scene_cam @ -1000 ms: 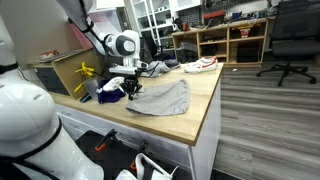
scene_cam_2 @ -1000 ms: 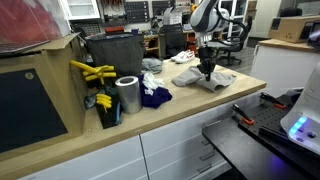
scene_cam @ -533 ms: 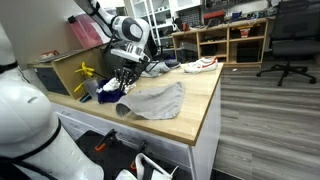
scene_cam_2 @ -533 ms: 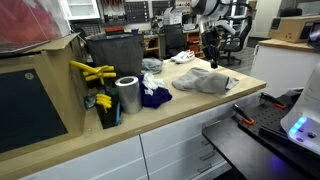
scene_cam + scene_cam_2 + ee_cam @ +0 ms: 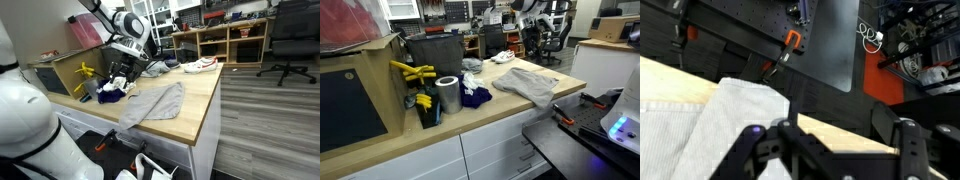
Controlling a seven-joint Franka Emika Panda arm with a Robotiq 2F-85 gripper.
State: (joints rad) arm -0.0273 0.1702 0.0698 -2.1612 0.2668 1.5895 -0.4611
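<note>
- One wooden worktop (image 5: pixel 197 112) carries everything; it is seen in both exterior views, with its front edge also caught in the wrist view.
- Grey cloth (image 5: pixel 150 105) is lying flat on the worktop, spread long towards the front edge. It is also seen in an exterior view (image 5: pixel 525 82) and fills the lower left of the wrist view (image 5: pixel 700 120).
- Gripper (image 5: pixel 121 78) is hanging above the cloth's corner and clear of the fabric. In the wrist view (image 5: pixel 830 142) the fingers are seen spread wide with nothing between them, so it is read as open and empty.
- Step judged in hand: release of the cloth, with the arm backed off upward.
- Next move, if the cloth is to be handled further, is judged to call for a drop back to an edge or corner, jaws kept wide until the fabric sits between them. A shallow pinch at the hem would be needed so that only one layer is taken.
- Smaller items are left beside it: a blue rag heap (image 5: pixel 475 97), a metal cylinder (image 5: pixel 447 95), yellow clamps (image 5: pixel 410 72), and a pair of white shoes (image 5: pixel 203 65) at the far end.
- Versus one second ago: the gripper was then down on the cloth and pinched shut. Since then it has been raised and opened, and the cloth has been dropped and now lies stretched out more.
</note>
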